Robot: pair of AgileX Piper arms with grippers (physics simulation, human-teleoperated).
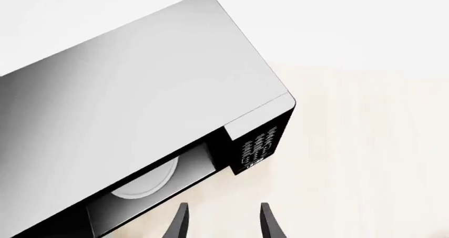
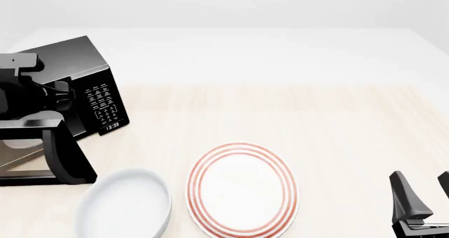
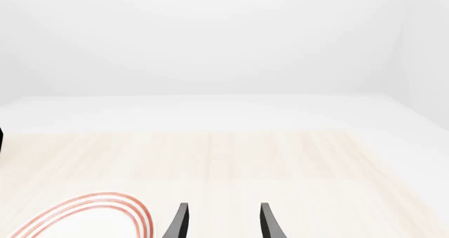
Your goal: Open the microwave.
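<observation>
- The left end effector [image 1: 223, 222] shows in its wrist view as two dark fingers spread apart with bare bench between them, holding nothing
- Just ahead of those fingers, and apart from them, lies the microwave [image 1: 140, 91], its open cavity facing the end effector, with a white turntable [image 1: 144, 183] visible inside
- The keypad panel [image 1: 258, 146] with its white markings sits at the cavity's edge, and the glossy top slopes away behind it
- In the front view the left arm [image 2: 28, 91] covers much of the microwave's front at the far left of the bench [image 2: 316, 122]; the end effector itself cannot be made out there
- The microwave's door [image 2: 67, 154] stands swung outward toward the near side, so the appliance is open
- The small clock [image 2: 112, 126] glows below the keypad on the side turned toward the bench's middle
- The right end effector [image 2: 421, 196] rests at the near right corner of the front view, its fingers parted and empty, well apart from the microwave
- Between the two arms, near the front edge, lie a plain white bowl [image 2: 126, 204] and, just beside it, a white plate with red rings [image 2: 242, 190]
- The right wrist view shows an arc of that plate's red rim and open pale wooden bench beyond
</observation>
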